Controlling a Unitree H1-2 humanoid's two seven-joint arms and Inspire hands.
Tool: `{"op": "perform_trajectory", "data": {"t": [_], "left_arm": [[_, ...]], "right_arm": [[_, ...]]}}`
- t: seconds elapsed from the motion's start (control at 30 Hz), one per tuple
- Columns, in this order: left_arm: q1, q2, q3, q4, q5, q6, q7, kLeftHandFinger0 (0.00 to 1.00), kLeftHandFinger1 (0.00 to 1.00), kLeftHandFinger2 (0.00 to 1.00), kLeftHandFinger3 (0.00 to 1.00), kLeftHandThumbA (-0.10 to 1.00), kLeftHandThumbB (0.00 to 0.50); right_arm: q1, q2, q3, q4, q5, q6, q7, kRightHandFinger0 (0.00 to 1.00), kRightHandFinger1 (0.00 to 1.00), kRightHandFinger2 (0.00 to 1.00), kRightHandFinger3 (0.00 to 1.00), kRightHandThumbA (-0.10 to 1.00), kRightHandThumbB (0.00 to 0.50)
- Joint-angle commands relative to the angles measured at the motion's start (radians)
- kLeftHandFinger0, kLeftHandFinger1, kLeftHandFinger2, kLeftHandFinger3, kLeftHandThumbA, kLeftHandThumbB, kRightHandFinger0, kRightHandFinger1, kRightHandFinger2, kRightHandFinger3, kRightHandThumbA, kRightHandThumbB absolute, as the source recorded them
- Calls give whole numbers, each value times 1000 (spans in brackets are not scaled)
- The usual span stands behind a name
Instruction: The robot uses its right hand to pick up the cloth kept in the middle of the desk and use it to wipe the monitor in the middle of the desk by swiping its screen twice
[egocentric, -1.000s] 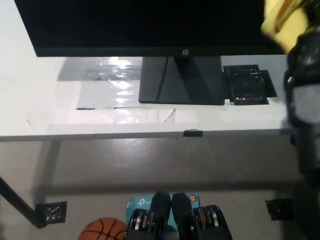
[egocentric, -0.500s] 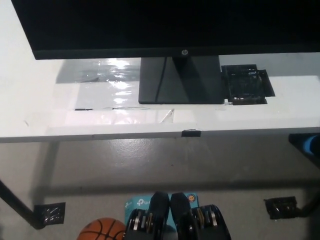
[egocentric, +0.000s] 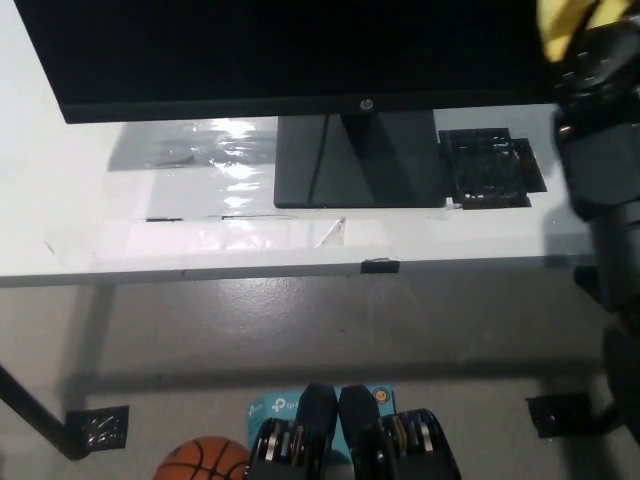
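Right hand (egocentric: 597, 60) up at far right, fingers grasping the yellow cloth (egocentric: 562, 22), pressed at the right edge of the monitor (egocentric: 290, 50). Monitor stands mid table (egocentric: 70, 200). Left hand out of view.

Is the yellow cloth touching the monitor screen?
Cannot tell. In the head view the cloth in the right hand overlaps the monitor edge; contact isn't visible.
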Motion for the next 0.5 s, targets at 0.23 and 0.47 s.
{"op": "perform_trajectory", "data": {"t": [0.23, 0.47], "left_arm": [[15, 17, 6, -4, -9, -10, -13, 744, 710, 802, 1000, 131, 133], [16, 15, -1, 11, -6, -26, -14, 743, 713, 807, 1000, 137, 134]], "right_arm": [[-164, 107, 100, 158, -17, -91, -117, 0, 0, 314, 72, -100, 78], [-190, 173, 130, 255, 11, -133, -148, 0, 0, 272, 213, -100, 142]]}}
